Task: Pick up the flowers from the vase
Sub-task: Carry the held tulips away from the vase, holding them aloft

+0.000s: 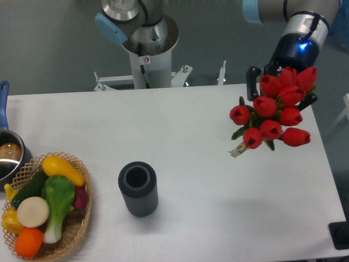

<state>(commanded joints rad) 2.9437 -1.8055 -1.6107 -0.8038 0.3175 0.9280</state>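
The flowers (pixel 274 113), a bunch of red tulip buds with green leaves and a short bound stem end, hang in the air above the table's right side. My gripper (pixel 278 91) is shut on the bunch from behind; one dark finger (pixel 252 82) shows left of the buds, and the other is mostly hidden by them. The vase (pixel 138 189), dark grey and ribbed, stands upright and empty on the table's front left, far from the bunch.
A wicker basket (pixel 77 229) of toy vegetables and fruit sits at the front left corner. A pot (pixel 8 155) with a blue handle is at the left edge. The robot base (pixel 148 49) stands behind the table. A black object (pixel 340 234) is at the lower right.
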